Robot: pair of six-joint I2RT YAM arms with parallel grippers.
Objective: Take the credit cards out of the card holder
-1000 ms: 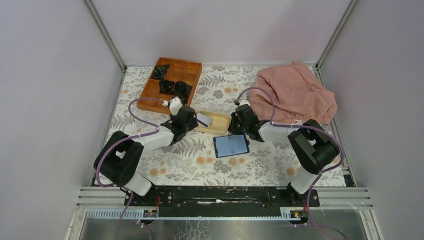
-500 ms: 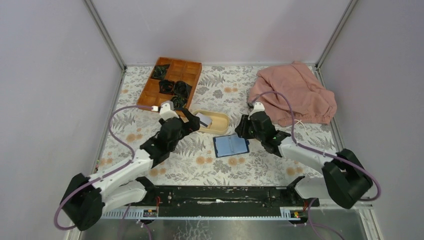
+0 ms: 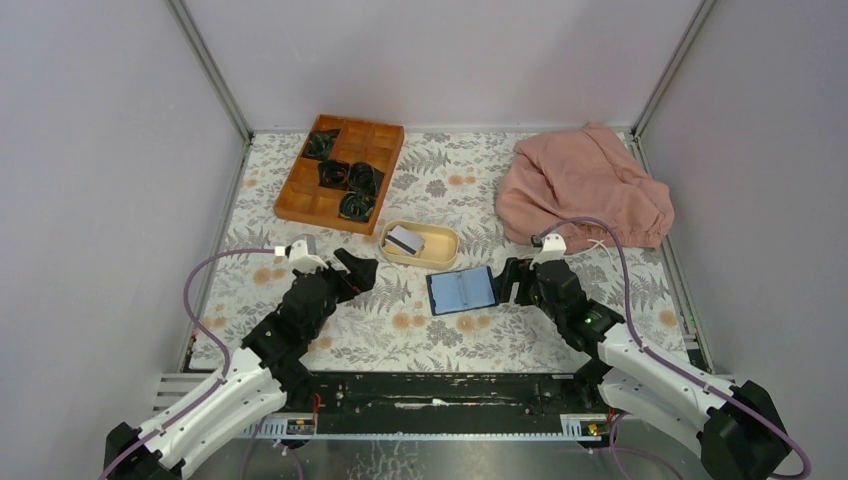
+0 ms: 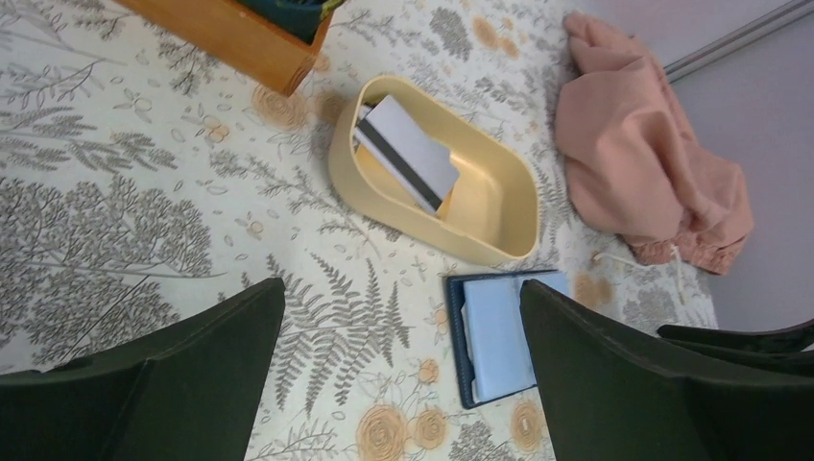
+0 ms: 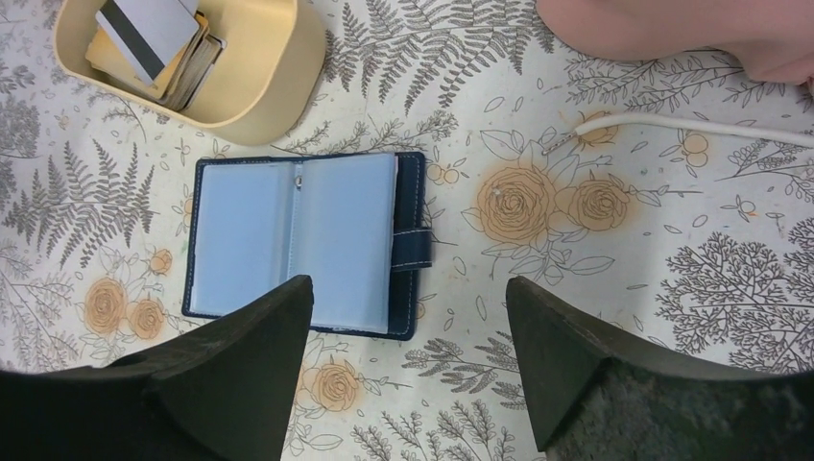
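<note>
Card holder (image 3: 462,291): lies open & flat on floral tablecloth (image 3: 400,330), pale blue inside facing up, navy border round it. Sits nr table centre, just in front of beige dish (image 3: 437,246). Pockets look flat; can't tell if any card is left inside.
Snap tab (image 5: 413,248): sticks out from holder's right edge, flat on the cloth.
Credit cards (image 3: 405,240): stacked in left end of the dish, tilted against its wall. Top one is pale grey-white w/ a dark stripe; more card edges show beneath it.
Dish: oval, upright, close behind the holder but not touching it.
Left gripper (image 3: 352,268): jaws spread wide, nothing between them. Hangs well above the cloth, left of dish & holder, apart from both.
Right gripper (image 3: 512,279): jaws wide apart too, grips nothing. Sits just beside holder's right edge, on the tab side. Wrist view puts one finger (image 5: 240,365) over holder's near edge; can't tell if it touches.
Wooden tray (image 3: 300,200): far-left corner, split into compartments, black items (image 3: 350,180) in several.
Pink cloth (image 3: 585,190): crumpled heap at far right, well apart from holder.
White cord (image 5: 691,130): lies on the tablecloth just by the pink heap.
</note>
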